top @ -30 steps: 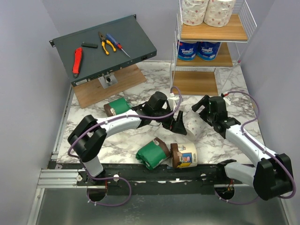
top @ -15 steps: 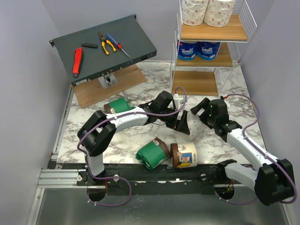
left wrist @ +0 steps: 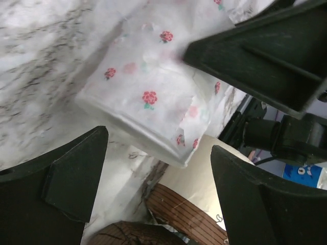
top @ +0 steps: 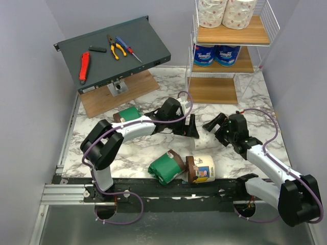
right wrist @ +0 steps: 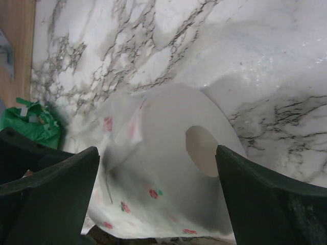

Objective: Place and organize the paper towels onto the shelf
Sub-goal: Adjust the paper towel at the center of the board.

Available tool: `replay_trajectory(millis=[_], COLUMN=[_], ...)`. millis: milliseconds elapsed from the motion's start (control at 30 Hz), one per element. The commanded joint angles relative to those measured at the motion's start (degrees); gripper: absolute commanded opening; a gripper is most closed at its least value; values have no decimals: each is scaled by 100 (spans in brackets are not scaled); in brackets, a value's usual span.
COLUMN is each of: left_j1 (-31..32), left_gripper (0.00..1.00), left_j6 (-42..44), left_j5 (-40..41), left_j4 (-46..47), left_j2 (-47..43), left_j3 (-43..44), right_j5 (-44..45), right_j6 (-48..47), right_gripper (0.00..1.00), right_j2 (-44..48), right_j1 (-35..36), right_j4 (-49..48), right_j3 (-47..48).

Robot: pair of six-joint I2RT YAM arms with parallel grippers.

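One speckled roll [right wrist: 171,122] shows blurred, sides hidden by the right hand [right wrist: 157,152].

The bare paper towel roll [left wrist: 148,97] is white, sprinkled with small red-pink roses on green leaves. The table [top: 148,148] is white marble veined grey. Two green-wrapped rolls [top: 166,167] have brown ends, and so does the cream roll [top: 203,168]. The shelf [top: 232,31] is white wire with light-brown boards and carries blue-and-white rolls [top: 214,53].

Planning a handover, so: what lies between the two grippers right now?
A white flowered paper roll lies between the left gripper and right gripper; both wrist views show it.
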State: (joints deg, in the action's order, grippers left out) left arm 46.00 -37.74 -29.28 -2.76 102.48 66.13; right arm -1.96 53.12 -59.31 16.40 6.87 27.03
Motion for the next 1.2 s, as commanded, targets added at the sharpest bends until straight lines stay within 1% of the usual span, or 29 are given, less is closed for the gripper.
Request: replay_trajectory(millis=[0, 133, 200, 367, 800, 967, 1167], left_j1=[-182, -307, -351, -366, -371, -381, -420], left_gripper=[86, 86, 86, 86, 86, 86, 86], left_j6=[-197, -251, -278, -287, -287, -244, -252], left_j5=[418, 518, 511, 485, 444, 417, 227], left_j4=[247, 440, 469, 482, 417, 451, 734], left_j2=[-426, -578, -615, -617, -604, -667, -765], left_j3=[-262, -410, -437, -357, -313, -412, -625], right_j5=[-573, -740, -862, -1125, -777, -851, -1329], right_j6=[233, 246, 275, 387, 253, 93, 38], right_gripper=[99, 99, 99, 99, 99, 95, 87], right_j2=[115, 139, 139, 117, 462, 601, 871], right_j1=[12, 19, 21, 20, 21, 21, 16], right_j4=[-487, -627, -862, -1144, -844, -1033, -1783], right_j3=[-108, -119, -129, -215, -444, -745, -1221])
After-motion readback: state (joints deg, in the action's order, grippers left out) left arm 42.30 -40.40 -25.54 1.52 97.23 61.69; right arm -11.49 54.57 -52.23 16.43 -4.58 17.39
